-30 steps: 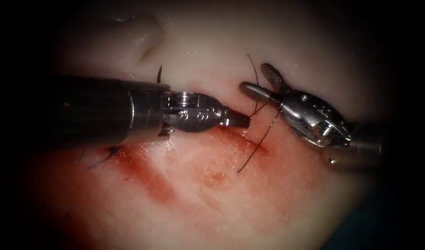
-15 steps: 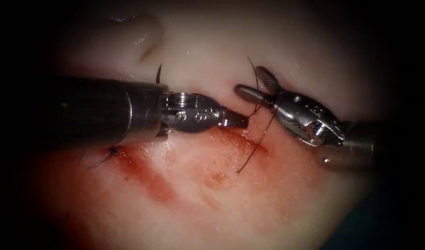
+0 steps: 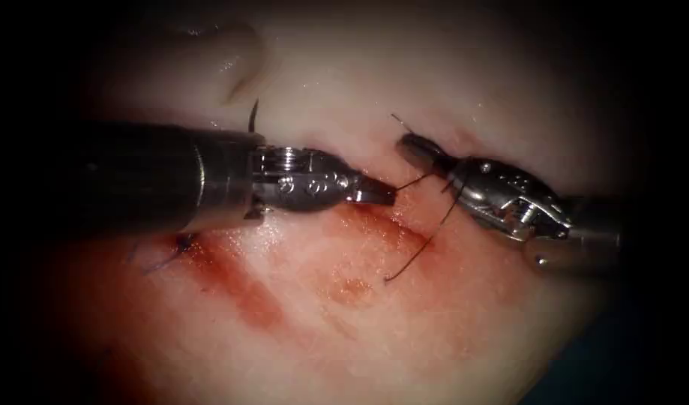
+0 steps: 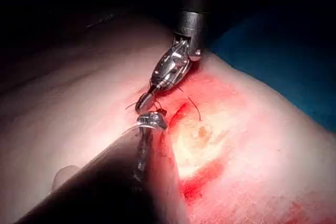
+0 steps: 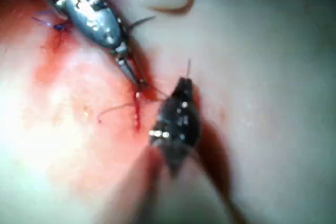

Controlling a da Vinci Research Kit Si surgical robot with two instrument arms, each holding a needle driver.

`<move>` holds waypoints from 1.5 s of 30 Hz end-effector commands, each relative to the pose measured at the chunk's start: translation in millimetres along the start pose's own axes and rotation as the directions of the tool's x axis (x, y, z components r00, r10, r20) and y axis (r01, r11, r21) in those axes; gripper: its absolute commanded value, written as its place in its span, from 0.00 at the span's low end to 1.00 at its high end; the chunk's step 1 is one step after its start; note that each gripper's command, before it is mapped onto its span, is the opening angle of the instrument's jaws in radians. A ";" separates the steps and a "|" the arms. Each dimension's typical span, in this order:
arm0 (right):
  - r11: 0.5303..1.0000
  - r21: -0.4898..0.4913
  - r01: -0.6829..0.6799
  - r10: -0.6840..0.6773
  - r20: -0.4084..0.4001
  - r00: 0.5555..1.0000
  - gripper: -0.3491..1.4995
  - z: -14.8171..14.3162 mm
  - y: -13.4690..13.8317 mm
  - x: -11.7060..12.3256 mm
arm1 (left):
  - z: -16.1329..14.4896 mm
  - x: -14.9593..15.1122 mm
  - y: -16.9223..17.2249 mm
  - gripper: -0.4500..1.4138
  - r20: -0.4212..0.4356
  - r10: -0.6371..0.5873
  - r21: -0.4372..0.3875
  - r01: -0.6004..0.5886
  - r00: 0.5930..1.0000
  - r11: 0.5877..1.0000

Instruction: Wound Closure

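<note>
**Endoscope view.**
- Tissue: one piece, smeared with red fluid.
- Cuts: two, left and right.
- Finished stitch: one in view, on the left cut, with short cut ends beside it.
- Left tool: one, jaws pressed together, pinching the thread at the tip.
- Right tool: one, jaws closed on the same thread, just above the right cut. A short end pokes out past the tip.
- Thread: one strand, stretched between the two tips. One free tail curves down over the tissue.
- Dark curved sliver: one, rising behind the left tool's shaft. Cannot tell whether it is the needle or a thread end.

**Left wrist view.** The left tool and right tool are tip to tip at the right cut, with the thread tail beside them.

**Right wrist view.** Both tools are closed and the left tool is near the stitch.

**Progress, judged.** One stitch is done. A second is under way at the tool tips and not yet secured.
</note>
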 end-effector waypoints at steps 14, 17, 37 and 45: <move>1.000 -0.004 0.026 -0.026 -0.066 0.997 0.00 -2.8 -4.7 0.5 | -3.2 -1.5 -4.4 0.00 0.005 -0.068 0.024 0.068 0.998 0.997; 1.000 -0.017 0.021 -0.023 -0.072 0.997 0.00 -3.3 -6.0 0.5 | -4.3 -1.5 -6.4 0.00 0.008 -0.083 0.032 0.083 0.997 0.996; 0.987 -0.160 0.023 -0.023 0.001 1.000 0.00 -4.0 -12.8 -2.3 | -4.3 1.4 -17.4 0.00 0.034 -0.146 0.058 0.144 0.989 0.988; 0.987 -0.158 0.039 -0.032 0.043 0.999 0.00 -5.5 -13.2 -3.7 | -4.5 3.5 -20.9 0.00 0.035 -0.132 0.061 0.130 0.991 0.990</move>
